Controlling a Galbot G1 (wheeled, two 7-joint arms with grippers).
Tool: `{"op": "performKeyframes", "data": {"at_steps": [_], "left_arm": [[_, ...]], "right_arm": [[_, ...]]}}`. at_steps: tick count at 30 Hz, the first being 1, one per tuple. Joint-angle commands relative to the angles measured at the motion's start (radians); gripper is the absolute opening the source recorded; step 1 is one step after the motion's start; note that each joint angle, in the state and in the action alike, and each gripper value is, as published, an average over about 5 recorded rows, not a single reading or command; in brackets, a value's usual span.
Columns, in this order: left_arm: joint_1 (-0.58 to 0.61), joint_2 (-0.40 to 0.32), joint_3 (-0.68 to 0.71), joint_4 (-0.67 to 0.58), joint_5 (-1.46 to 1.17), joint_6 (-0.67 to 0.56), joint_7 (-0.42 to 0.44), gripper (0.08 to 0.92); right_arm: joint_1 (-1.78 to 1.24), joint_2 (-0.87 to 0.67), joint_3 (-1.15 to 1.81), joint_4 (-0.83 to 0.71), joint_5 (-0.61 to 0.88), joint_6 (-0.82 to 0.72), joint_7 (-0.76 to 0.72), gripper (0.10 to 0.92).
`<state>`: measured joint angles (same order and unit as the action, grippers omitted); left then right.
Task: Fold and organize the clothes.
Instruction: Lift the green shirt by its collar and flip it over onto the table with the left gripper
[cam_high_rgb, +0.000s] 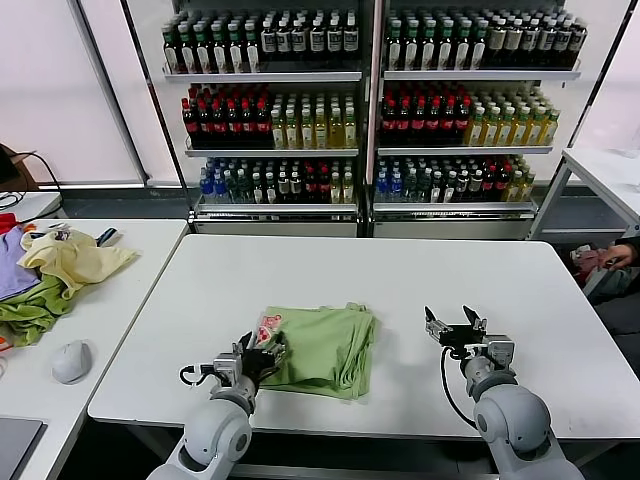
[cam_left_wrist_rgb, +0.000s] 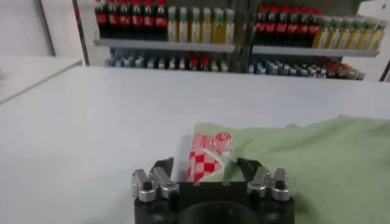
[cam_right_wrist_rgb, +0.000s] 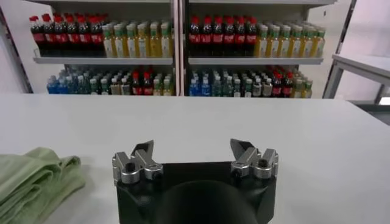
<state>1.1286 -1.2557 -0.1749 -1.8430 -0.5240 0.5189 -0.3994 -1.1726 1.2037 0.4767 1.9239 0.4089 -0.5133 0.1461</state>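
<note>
- Light green shirt (cam_high_rgb: 325, 350) lay folded into a compact stack on the white table (cam_high_rgb: 400, 290), near the front edge and a little left of centre; red-and-white printed patch (cam_high_rgb: 268, 326) faced up at its left end; layered fold edges showed on its right side.
- Left pincer (cam_high_rgb: 262, 352) sat at the shirt's left end, fingers spread wide to either side of the patch corner; the left wrist view (cam_left_wrist_rgb: 207, 167) showed the fabric between the fingers, not clamped.
- Right pincer (cam_high_rgb: 455, 322) hovered over bare table right of the shirt, well apart from it; fingers wide, holding nothing (cam_right_wrist_rgb: 194, 151).
- A heap of yellow, purple and green garments (cam_high_rgb: 50, 275) lay on the neighbouring table to the left; a grey mouse (cam_high_rgb: 71, 361) sat near it.
- Shelves of bottles (cam_high_rgb: 370, 100) stood behind.
</note>
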Motion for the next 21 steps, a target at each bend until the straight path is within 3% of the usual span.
{"op": "performKeyframes", "data": {"at_steps": [1, 16, 21], "left_arm": [[0.005, 0.006, -0.026, 0.004, -0.281, 0.064, -0.017, 0.611], [-0.014, 0.002, -0.183, -0.032, -0.594, -0.009, -0.011, 0.180], [-0.006, 0.034, -0.304, -0.088, -0.683, -0.012, -0.012, 0.118]], "right_arm": [[0.002, 0.000, 0.000, 0.000, 0.000, -0.001, 0.001, 0.823], [0.001, 0.004, 0.000, 0.000, 0.000, 0.002, 0.002, 0.823], [0.004, 0.003, -0.001, 0.000, 0.001, 0.002, 0.002, 0.823]]}}
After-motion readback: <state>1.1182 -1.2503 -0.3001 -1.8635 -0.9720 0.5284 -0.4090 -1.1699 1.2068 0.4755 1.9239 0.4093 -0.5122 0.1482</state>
